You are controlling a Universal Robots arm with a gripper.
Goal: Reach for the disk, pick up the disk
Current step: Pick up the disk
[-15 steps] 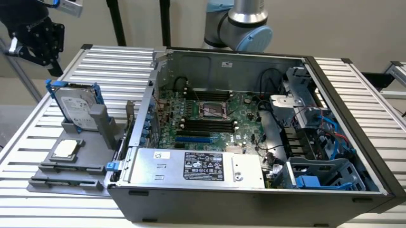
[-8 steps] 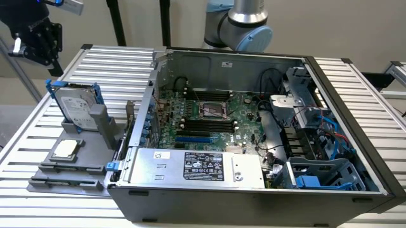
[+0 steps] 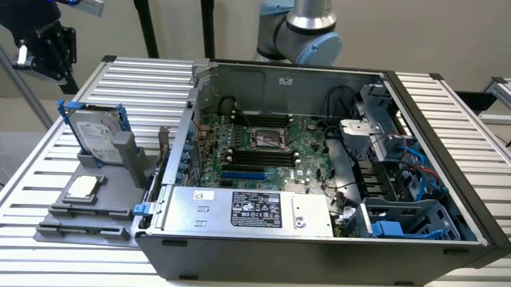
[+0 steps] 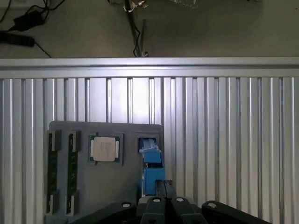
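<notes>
Risk first: the gripper (image 3: 44, 51) hangs over the table (image 3: 143, 78) on the exterior view's left, just above the disk (image 3: 100, 133). From the wrist view its claw looks pressed together, though it is dim there, so this is not certain. A descent with the claw like that would likely strike the top of the blue carrier (image 4: 152, 170) instead of straddling it.

Disk stands on edge in a slot of the grey fixture (image 3: 96, 230). The fixture sits on the table strip between the open computer case (image 3: 319, 257) and the table's edge on the exterior view's left.
- From above, the disk offers only its thin edge.
- An off-centre grip could tilt the disk and jam it in the slot, or lift the fixture along with it.
- The plastic frame may flex and let the drive slip.

Surroundings:
- A grey upright post (image 3: 128, 152) of the fixture stands just beside the disk on the case side, leaving little room there.
- The case wall rises just beside the fixture and could catch a wide approach.
- A square chip (image 3: 84, 188) lies flat in a fixture pocket near the disk's foot and could be mistaken for the target.
- A silver box with a black label (image 3: 255, 209) sits inside the case along its near edge, out of the way.
</notes>
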